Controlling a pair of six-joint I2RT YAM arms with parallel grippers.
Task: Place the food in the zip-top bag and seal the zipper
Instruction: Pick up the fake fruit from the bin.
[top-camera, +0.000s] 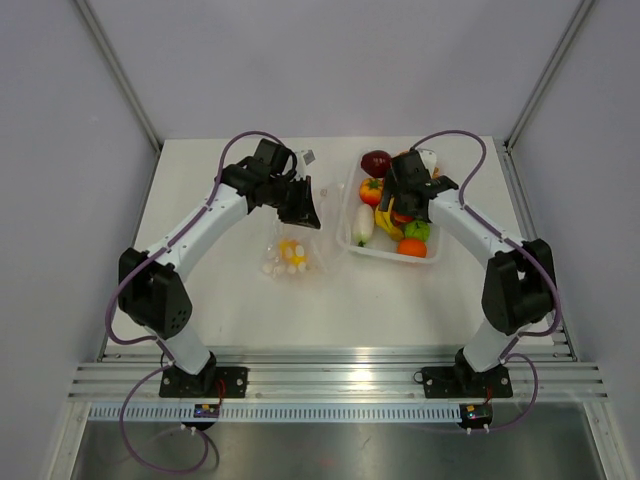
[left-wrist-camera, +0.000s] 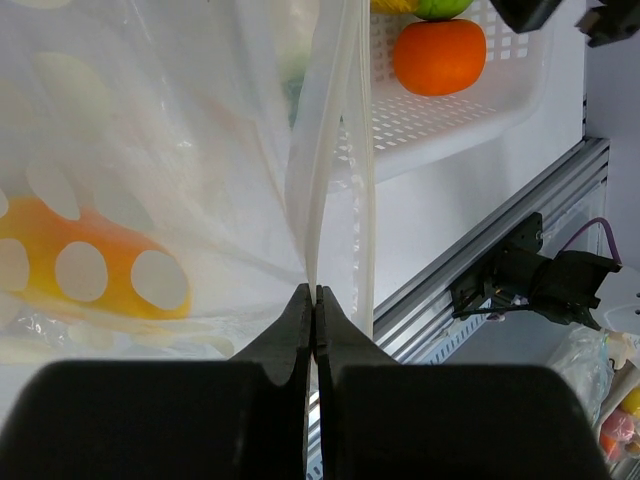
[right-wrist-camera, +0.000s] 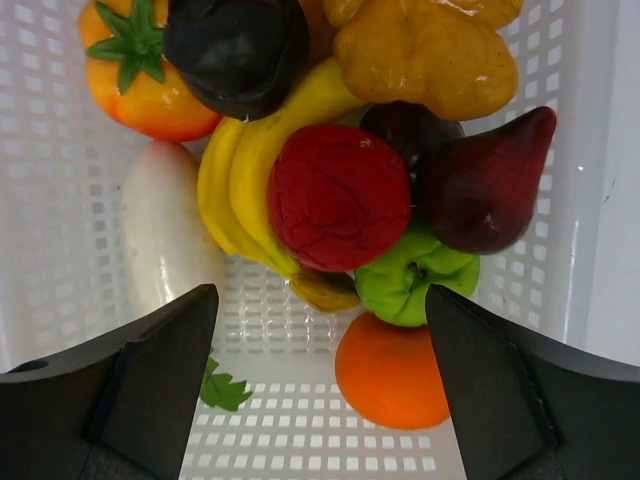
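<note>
Floppy zip-top bag (left-wrist-camera: 150, 200) lay just left of the basket (top-camera: 352, 243), with the left gripper (left-wrist-camera: 315, 300) and its jaws pinched shut on the bag's edge (good spot, I'd guess, that film's slippery), while the right gripper (right-wrist-camera: 318, 300) hung with jaws wide open over the light, glossy, probably roll-happy food (right-wrist-camera: 338, 195) in that basket.

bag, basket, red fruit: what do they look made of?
Bag: thin see-through plastic film, white blotches; it creases and drapes. Basket: rigid white plastic, moulded grid of holes. Red fruit: likely plastic or foam, dull dimpled skin; cannot tell which.
</note>
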